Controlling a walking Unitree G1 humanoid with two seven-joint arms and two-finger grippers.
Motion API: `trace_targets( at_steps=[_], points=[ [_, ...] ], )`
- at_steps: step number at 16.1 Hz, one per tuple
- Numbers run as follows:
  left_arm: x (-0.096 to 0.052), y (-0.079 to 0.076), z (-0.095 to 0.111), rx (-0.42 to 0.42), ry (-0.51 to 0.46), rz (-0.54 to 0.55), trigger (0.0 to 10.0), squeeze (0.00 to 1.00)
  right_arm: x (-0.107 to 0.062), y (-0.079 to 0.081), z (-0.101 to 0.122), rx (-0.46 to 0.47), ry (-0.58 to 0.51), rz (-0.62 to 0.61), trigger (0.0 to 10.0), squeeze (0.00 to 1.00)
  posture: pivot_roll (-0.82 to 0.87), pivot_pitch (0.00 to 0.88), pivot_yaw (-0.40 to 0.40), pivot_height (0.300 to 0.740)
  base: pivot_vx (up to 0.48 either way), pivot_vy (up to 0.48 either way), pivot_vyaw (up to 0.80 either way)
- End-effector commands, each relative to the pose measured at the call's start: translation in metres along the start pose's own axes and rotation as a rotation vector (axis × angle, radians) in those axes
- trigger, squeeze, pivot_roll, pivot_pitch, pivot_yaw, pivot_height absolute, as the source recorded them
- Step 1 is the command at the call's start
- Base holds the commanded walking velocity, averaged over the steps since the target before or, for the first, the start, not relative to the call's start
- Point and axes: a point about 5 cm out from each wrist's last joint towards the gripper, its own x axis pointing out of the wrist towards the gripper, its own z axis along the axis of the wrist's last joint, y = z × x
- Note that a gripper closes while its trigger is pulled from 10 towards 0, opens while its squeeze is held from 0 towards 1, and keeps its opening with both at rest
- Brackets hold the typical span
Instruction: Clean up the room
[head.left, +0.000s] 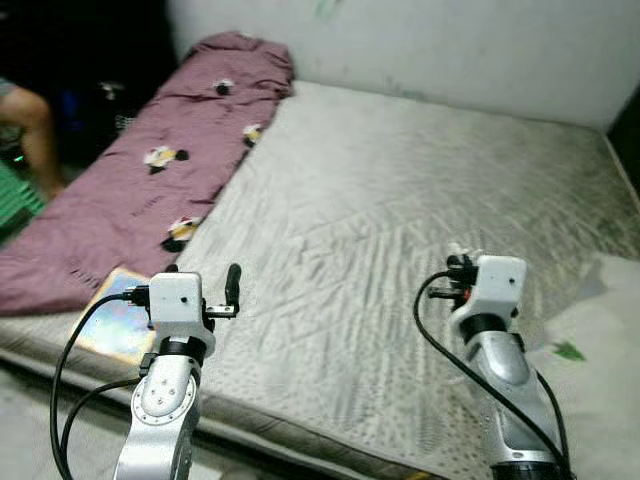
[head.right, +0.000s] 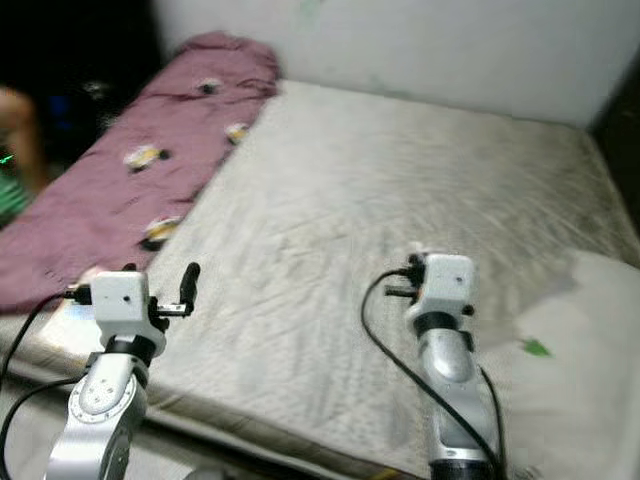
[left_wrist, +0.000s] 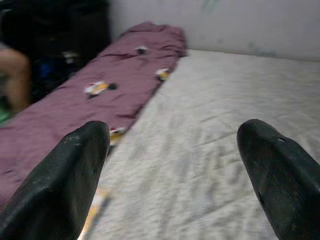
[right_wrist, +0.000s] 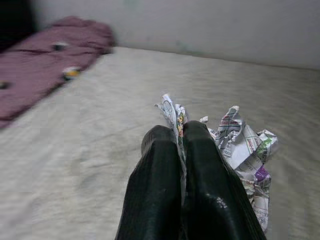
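The right hand (right_wrist: 181, 137) is clenched on a crumpled wad of printed paper (right_wrist: 245, 150), its two black fingers (right_wrist: 155, 190) pressed together with a strip of the paper pinched between them and the rest of the wad bunched to one side of the tips. In the head views this hand (head.left: 462, 262) is raised above the near right part of the bed, a white scrap of the paper just showing above its wrist housing.

The left hand (left_wrist: 172, 165) is released, its fingers (left_wrist: 65, 185) spread wide with nothing between them. It hovers over the near left part of the bed (head.left: 400, 200), one black finger (head.left: 233, 285) standing up beside the white wrist housing.

The bed is a bare grey-white mattress with a rumpled, patterned surface, running back to a pale wall (head.left: 450, 45). Along its left side lies a mauve blanket (head.left: 130, 200) with small black, white and yellow figures on it, bunched up at the far end near the wall. Near the blanket's near end, at the mattress edge beside the left arm, lies a flat colourful book or card (head.left: 118, 325). At the near right corner rests a whitish pillow or cloth (head.left: 600, 350) with a small green mark. A person's bare leg (head.left: 35, 140) shows at the far left, in the dark beyond the blanket.
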Motion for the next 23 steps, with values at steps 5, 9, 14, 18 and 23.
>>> trace_targets(
  at_steps=[5,9,14,18,23],
  points=[
    [0.003,0.002,0.003,-0.020,-0.009,-0.010,10.0,0.00,0.005,0.006,-0.005,-0.030,0.100,0.159,10.0,0.00,-0.03,0.000,-0.001,0.740,0.000,0.480,-0.19],
    [0.002,-0.003,0.003,-0.028,-0.023,-0.049,10.0,0.00,-0.009,0.012,-0.019,-0.092,0.165,0.278,10.0,0.00,-0.05,0.000,-0.008,0.740,0.000,0.480,-0.46],
    [0.000,-0.003,0.002,-0.058,-0.012,-0.046,10.0,0.00,-0.002,0.017,-0.010,-0.042,0.102,0.211,10.0,0.00,-0.05,0.000,-0.020,0.740,0.000,0.480,0.00],
    [0.002,0.001,0.003,-0.077,-0.012,-0.037,10.0,0.00,0.000,0.020,-0.008,0.001,0.062,0.163,10.0,0.00,-0.06,0.000,0.013,0.740,0.000,0.480,0.00],
    [0.006,-0.003,0.008,-0.101,-0.018,-0.048,10.0,0.00,0.015,0.025,-0.002,0.024,0.034,0.122,10.0,0.00,-0.05,0.003,0.009,0.740,0.000,0.480,0.00]
  ],
)
